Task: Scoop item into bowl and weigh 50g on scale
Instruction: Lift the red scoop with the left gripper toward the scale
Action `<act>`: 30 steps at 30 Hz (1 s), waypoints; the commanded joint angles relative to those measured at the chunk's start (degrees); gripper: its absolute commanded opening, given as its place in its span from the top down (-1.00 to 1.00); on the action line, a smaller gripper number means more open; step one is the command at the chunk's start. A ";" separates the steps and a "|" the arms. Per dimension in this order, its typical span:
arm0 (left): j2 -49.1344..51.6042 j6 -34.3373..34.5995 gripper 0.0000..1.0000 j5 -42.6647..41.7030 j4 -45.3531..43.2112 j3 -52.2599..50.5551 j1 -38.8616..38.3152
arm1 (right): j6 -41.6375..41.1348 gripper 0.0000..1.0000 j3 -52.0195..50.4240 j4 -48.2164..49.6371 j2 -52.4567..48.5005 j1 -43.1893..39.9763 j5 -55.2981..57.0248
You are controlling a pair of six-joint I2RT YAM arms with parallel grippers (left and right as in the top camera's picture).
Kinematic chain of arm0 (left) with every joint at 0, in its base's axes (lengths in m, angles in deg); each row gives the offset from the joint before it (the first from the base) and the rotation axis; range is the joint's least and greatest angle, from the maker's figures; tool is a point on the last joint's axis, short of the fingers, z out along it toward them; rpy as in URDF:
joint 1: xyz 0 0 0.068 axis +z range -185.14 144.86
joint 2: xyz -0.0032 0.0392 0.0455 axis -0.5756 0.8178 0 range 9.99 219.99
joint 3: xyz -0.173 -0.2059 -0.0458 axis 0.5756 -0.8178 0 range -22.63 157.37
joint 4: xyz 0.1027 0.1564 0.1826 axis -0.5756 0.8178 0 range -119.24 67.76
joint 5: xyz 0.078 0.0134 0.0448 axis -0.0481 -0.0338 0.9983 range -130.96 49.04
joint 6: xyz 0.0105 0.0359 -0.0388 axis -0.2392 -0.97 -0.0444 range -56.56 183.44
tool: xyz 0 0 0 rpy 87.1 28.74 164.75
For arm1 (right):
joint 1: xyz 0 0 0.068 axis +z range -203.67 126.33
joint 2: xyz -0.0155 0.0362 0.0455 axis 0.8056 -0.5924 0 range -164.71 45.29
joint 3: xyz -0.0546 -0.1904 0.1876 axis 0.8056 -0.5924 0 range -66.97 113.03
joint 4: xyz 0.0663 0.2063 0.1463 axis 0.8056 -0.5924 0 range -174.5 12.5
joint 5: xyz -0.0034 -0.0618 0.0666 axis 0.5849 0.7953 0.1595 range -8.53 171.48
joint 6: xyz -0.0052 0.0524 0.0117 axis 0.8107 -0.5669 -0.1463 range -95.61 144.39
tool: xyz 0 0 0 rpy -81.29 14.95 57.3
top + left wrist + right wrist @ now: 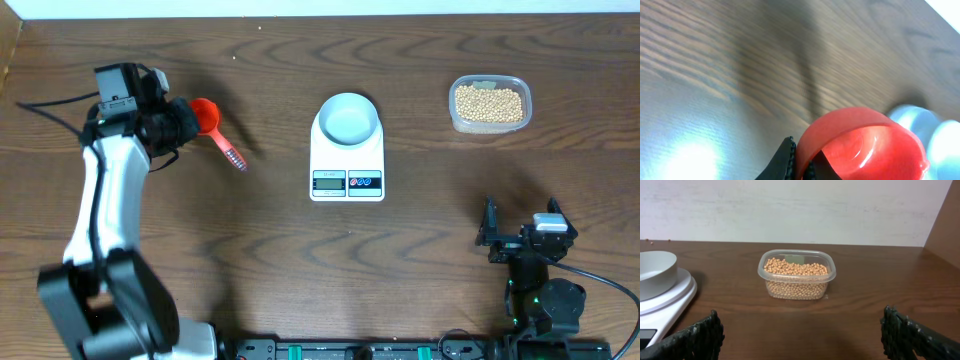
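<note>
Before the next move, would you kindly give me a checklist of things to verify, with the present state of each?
1. Bowl sits on the scale: ok.
2. Bowl is empty: ok, no beans show inside it.
3. Clear tub is uncovered and holds beans: ok.
4. Left gripper has a firm hold on the red scoop: ok; its cup is at the fingers and its handle points away.
5. Right gripper is open and apart from the tub: ok.
6. Scale display reads zero: cannot tell, too small.
</note>
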 commanded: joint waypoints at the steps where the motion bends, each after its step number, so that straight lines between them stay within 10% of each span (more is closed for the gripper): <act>1: -5.46 3.85 0.86 -0.66 3.65 0.42 -3.48 | 0.46 -0.98 -0.13 -0.22 0.33 0.37 0.46; 30: -9.20 3.91 0.85 1.31 7.06 0.39 -12.70 | 0.46 -0.99 -0.13 -0.22 0.33 0.37 0.46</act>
